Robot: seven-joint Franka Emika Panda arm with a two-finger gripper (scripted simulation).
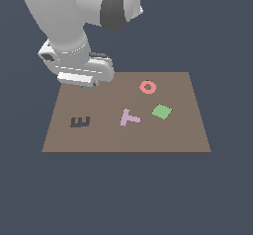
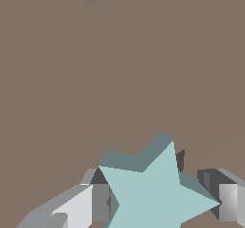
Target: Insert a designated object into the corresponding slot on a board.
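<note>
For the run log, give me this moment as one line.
tool: shut on light-teal star piece | position: low over flat brown board, far corner at exterior view's left | star slot: mostly hidden | insertion: cannot tell

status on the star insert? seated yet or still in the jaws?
Done: the teal star is picked up, with the gripper fingers on both sides of it. In hand: the gripper sits low over the board's far corner on the exterior view's left; a dark edge of the slot peeks out beside the star. Left: whether it is seated cannot be told; then release. Pink ring, green square and T piece lie apart.
</note>
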